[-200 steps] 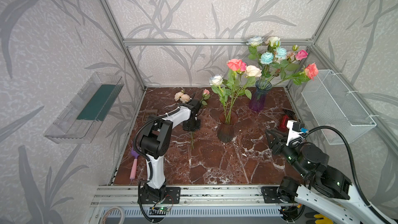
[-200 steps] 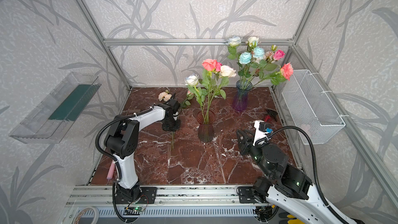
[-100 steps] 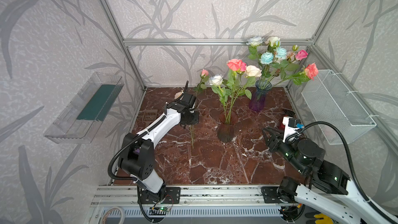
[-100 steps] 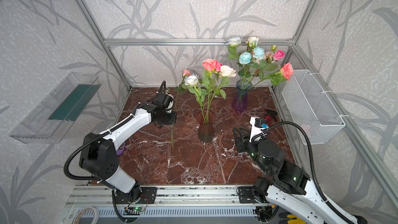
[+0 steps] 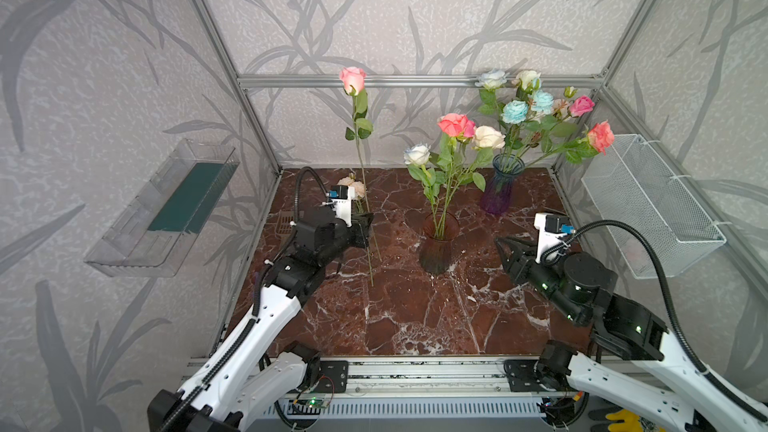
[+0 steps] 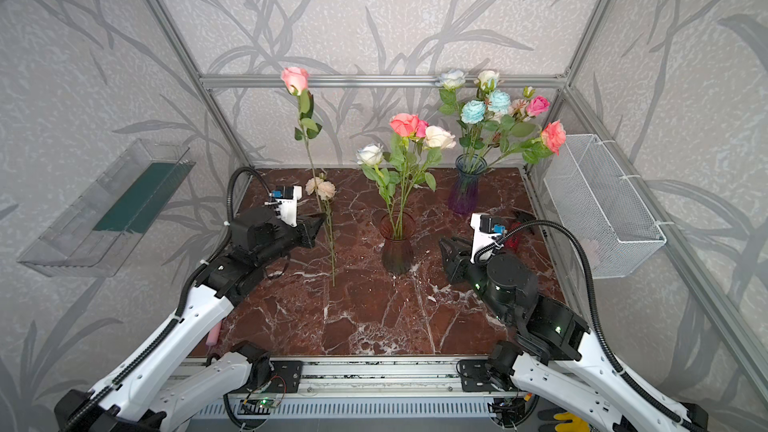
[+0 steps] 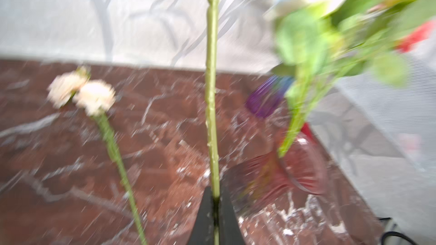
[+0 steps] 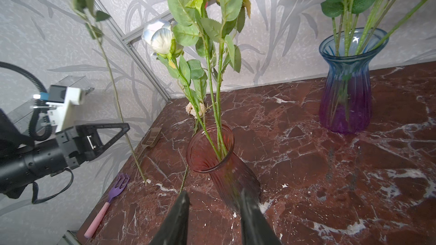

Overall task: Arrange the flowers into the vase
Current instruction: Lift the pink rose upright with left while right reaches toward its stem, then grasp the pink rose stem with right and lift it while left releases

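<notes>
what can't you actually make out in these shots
Left wrist view: motion blur smears the red vase and purple vase; the top edge cuts the head off the pink rose.
In a top view, the left wrist camera partly hides the peach flowers on the table.
The wire basket: its mesh veils whatever lies inside.
The pink rose's stem end: touching the table or not, unclear.

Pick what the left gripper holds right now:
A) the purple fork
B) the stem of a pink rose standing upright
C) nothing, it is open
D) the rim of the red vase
B: the left gripper is shut on the thin green stem of the pink rose, which rises upright above it in both top views. The left wrist view shows the stem pinched between the fingertips.
</notes>
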{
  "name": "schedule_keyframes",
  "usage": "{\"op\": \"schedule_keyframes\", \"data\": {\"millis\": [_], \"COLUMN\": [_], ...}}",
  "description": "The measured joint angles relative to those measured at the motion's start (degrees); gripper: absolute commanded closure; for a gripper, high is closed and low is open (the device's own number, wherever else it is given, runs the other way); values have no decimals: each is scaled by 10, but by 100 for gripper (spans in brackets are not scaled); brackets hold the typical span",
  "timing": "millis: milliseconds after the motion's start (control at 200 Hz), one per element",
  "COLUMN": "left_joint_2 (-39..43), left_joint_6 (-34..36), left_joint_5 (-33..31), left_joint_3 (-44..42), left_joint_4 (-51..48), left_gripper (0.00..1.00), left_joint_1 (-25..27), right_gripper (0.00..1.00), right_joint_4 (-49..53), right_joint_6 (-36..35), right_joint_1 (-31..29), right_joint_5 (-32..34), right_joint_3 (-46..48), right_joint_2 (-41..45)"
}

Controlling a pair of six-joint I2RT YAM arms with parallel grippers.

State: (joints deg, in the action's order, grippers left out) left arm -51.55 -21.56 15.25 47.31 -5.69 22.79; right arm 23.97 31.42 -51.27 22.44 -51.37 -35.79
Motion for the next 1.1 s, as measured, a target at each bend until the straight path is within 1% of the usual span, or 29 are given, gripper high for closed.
{"op": "schedule_keyframes", "data": {"millis": [100, 295, 565, 710, 835, 1100], "left_joint_2": [32, 42, 31, 12, -3, -28], "left_joint_6": [0, 5, 15, 16, 15, 14], "left_joint_5": [28, 65, 116, 149, 168, 194], "left_joint_3": [-24, -25, -14, 6, 14, 24], "left_joint_4": [59, 105, 90, 82, 72, 57], "left_gripper": [100, 100, 100, 100, 100, 100], "left_joint_1": [13, 44, 103, 120, 126, 136], "right_gripper": [63, 63, 62, 61, 60, 59], "right_joint_4": [-16, -49, -90, -103, -110, -120], "right_joint_6": [-4, -26, -84, -124, -142, -150], "right_joint_1": [0, 0, -7, -24, -37, -40], "right_joint_5": [-7, -31, -96, -125, -135, -135], "right_joint_3": [-7, -38, -133, -194, -228, -250], "right_joint_2": [-20, -63, -165, -221, -262, -325]}}
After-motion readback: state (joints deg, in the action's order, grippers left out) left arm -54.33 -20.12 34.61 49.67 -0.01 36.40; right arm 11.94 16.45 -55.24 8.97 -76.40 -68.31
